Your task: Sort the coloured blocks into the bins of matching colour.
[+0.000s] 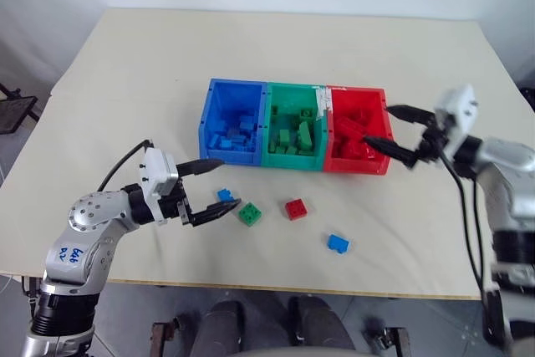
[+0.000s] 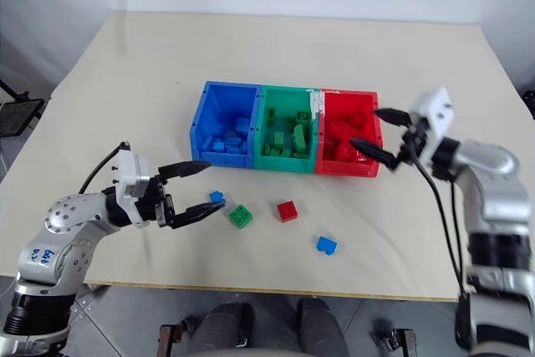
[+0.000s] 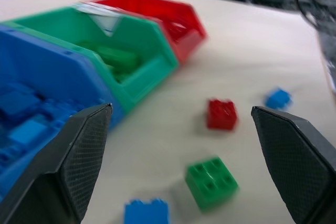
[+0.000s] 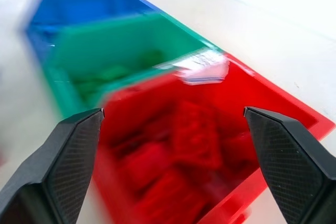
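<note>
Three joined open-top bins sit mid-worktop (image 1: 125, 64) in a row: a blue bin (image 1: 219, 89), a green bin (image 1: 292, 90) and a red bin (image 1: 374, 94), each already holding a heap of blocks of its own colour, with a pale strip of tape on the rim between green and red. Four small studded blocks lie loose in front of them: a blue block (image 1: 225, 196), a green block (image 1: 249, 214), a red block (image 1: 295, 208) and a second blue block (image 1: 338, 243) nearest the front edge. Handwritten blue marks on the left arm's joint are small but partly readable. The left claw (image 1: 219, 183) stands wide open and empty, its fingers well above the table. The right claw (image 1: 393, 130) is spread wide, empty, at the red bin's outer side.
</note>
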### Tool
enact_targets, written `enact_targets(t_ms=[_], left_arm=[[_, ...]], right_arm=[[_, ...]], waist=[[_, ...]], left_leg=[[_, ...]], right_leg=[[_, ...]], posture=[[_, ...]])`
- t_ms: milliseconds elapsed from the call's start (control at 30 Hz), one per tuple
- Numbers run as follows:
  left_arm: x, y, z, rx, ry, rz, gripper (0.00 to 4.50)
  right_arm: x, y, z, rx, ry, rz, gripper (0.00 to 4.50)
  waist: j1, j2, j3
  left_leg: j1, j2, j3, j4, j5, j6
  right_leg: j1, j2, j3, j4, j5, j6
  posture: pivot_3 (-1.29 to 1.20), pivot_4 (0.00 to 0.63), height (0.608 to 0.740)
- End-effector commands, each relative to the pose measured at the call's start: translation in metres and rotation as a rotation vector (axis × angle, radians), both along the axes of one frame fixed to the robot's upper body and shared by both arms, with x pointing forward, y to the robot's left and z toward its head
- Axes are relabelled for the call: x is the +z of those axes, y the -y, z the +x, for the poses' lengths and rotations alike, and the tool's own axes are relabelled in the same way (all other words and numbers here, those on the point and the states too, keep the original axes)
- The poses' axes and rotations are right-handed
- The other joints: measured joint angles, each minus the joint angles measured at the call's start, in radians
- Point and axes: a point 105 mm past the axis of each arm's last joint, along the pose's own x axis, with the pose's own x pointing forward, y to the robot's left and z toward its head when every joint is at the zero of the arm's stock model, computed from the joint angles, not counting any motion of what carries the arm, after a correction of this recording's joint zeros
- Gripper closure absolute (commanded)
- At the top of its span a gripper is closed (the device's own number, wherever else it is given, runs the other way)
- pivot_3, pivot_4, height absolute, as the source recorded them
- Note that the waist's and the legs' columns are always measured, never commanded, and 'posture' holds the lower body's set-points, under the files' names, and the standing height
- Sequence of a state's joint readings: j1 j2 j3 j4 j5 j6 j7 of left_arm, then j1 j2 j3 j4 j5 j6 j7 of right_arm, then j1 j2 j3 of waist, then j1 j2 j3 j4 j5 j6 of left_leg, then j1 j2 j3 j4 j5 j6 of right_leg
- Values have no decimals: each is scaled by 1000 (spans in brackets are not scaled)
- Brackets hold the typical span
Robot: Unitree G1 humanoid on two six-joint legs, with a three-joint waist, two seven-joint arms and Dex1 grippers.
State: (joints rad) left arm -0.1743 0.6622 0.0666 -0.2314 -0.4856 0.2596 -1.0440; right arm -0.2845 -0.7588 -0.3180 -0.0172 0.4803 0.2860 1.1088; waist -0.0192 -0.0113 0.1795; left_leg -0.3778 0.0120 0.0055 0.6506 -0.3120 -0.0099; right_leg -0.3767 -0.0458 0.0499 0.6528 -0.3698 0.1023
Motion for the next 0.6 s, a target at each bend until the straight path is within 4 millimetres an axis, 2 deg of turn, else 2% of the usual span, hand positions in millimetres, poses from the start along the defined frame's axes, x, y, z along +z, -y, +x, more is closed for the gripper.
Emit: enact_targets(t_ms=[33, 133, 233, 300, 400, 533, 600], left_arm=[[-14, 4, -5, -117, -4, 87, 0], [-25, 5, -3, -174, 7, 145, 0], [-27, 8, -2, -201, 18, 145, 0], [-27, 9, -3, -222, 9, 128, 0], [-25, 8, -3, -230, -4, 124, 0], [-20, 3, -3, -215, -12, 102, 0], [-20, -1, -5, -193, -13, 98, 0]], right_arm=[[-9, 15, -45, 11, -70, -77, 49], [-27, 40, -79, -89, -77, -133, 49], [-44, 59, -100, -138, -102, -223, 49], [-52, 65, -105, -154, -103, -232, 49], [-58, 48, -100, -86, -92, -212, 49], [-61, 8, -88, 68, -108, -158, 49], [-67, -19, -83, 169, -139, -153, 49]], waist=[[3, 0, 0], [14, 0, 0], [3, 0, 0], [-10, 0, 0], [-23, 0, 0], [-32, 0, 0], [-31, -1, 0]], left_leg=[[0, 0, 0, 0, -1, 2], [2, 0, 0, -1, -2, 3], [4, 0, 3, -1, -1, 3], [6, 0, 5, -1, -1, 3], [9, 0, 5, -1, -1, 3], [10, 0, 5, 0, 1, 3], [10, 0, 4, 0, 1, 2]], right_leg=[[0, 0, 0, 0, 0, 0], [2, 0, 0, -6, 0, 0], [2, 1, 3, -6, 0, 0], [4, 1, 5, -6, 0, 0], [6, 1, 6, -5, 0, -1], [5, 1, 7, 1, 1, -1], [4, 1, 6, 3, 1, -1]], posture=[[0, 150, 740], [0, 150, 740], [0, 150, 740], [0, 150, 740], [0, 150, 740], [0, 150, 740], [0, 150, 740]])
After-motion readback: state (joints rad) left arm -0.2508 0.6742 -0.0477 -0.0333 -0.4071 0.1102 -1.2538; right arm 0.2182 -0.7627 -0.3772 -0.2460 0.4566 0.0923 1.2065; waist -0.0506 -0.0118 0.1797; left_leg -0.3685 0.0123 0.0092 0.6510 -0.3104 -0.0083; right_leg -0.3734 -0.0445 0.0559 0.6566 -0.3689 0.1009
